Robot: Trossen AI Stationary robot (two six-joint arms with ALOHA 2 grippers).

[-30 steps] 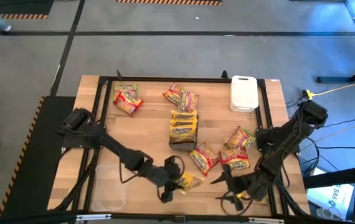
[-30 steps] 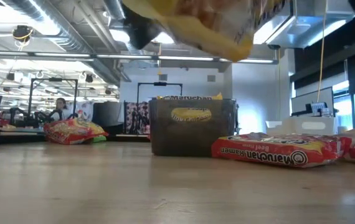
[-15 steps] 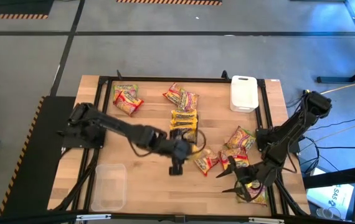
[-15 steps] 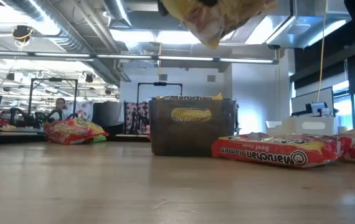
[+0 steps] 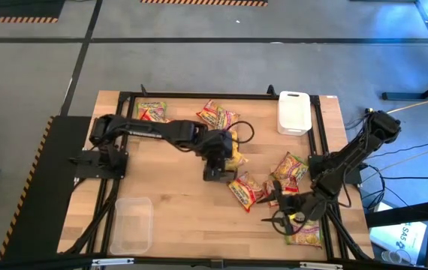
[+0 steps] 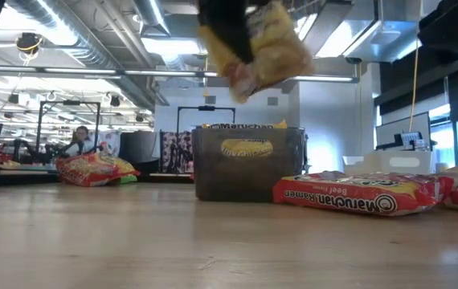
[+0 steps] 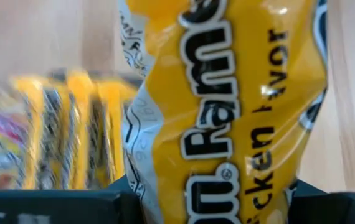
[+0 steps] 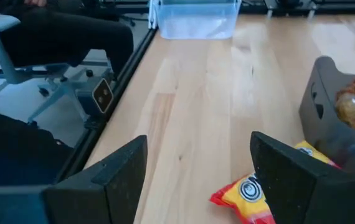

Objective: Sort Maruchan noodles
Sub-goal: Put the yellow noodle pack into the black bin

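Note:
My left gripper (image 5: pixel 221 155) is shut on a yellow-orange Maruchan packet (image 7: pixel 227 106), which hangs in the air (image 6: pixel 265 48) just above the dark tray (image 6: pixel 249 164). That tray (image 5: pixel 212 174) stands mid-table and holds several yellow packets on edge (image 7: pixel 59 130). My right gripper (image 5: pixel 272 214) stands open near the table's right front, close to a red packet (image 8: pixel 255 194) that lies flat on the wood. Other packets lie loose around the tray (image 5: pixel 245 189). My left gripper pinches one end of the yellow packet (image 7: pixel 221 202) between its two fingers, coming at it slanting down from the table's left. The packet reaches away past the fingers, tilted and lifted clear of the table and the tray.
A white tray (image 5: pixel 293 112) stands at the far right, and a clear tray (image 5: pixel 131 225) at the near left. Loose packets lie at the far left (image 5: pixel 152 118), behind the dark tray (image 5: pixel 218 116) and at the right (image 5: pixel 289 169). A person sits beyond the table (image 6: pixel 76 138).
My left gripper has carried the yellow packet up and away from the table's near edge toward the far side, turning as it went, and it is now over the dark tray. My right gripper has crept a little toward the far edge, still open.

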